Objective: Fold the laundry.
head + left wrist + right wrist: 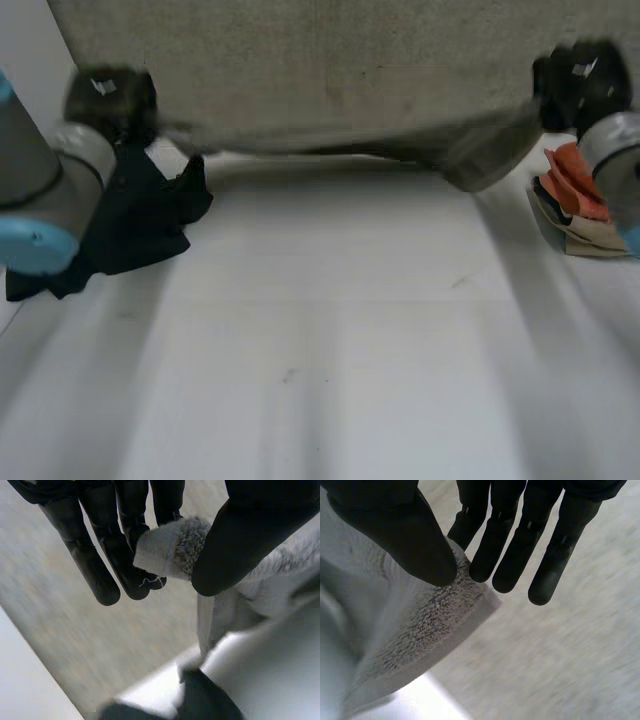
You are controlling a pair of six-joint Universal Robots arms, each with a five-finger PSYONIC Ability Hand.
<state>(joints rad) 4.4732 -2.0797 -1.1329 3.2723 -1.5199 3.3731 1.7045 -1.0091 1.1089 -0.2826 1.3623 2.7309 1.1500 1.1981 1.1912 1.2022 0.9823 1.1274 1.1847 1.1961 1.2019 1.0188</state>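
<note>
The white worktop (330, 350) takes up most of the head view, from 3 o'clock round through 6 to 9 o'clock. A grey towel (330, 70) stretches wide across the far side, from about 10 o'clock through 12 to 2 o'clock, held taut between the two arms, with its lower edge sagging towards 2 o'clock. A crumpled black cloth (140, 220) lies on the worktop at 9 o'clock, just beside the left arm. A small stack of orange and beige cloths (575, 200) sits at 3 o'clock by the right arm.

The left robot hand (110, 95) is at 10 o'clock. Its wrist view shows a towel corner pinched between the thumb (250, 535) and nearly straight fingers (100, 540). The right robot hand (580, 75) is at 2 o'clock. Its thumb (405, 535) clamps the other corner against straight fingers (520, 540).
</note>
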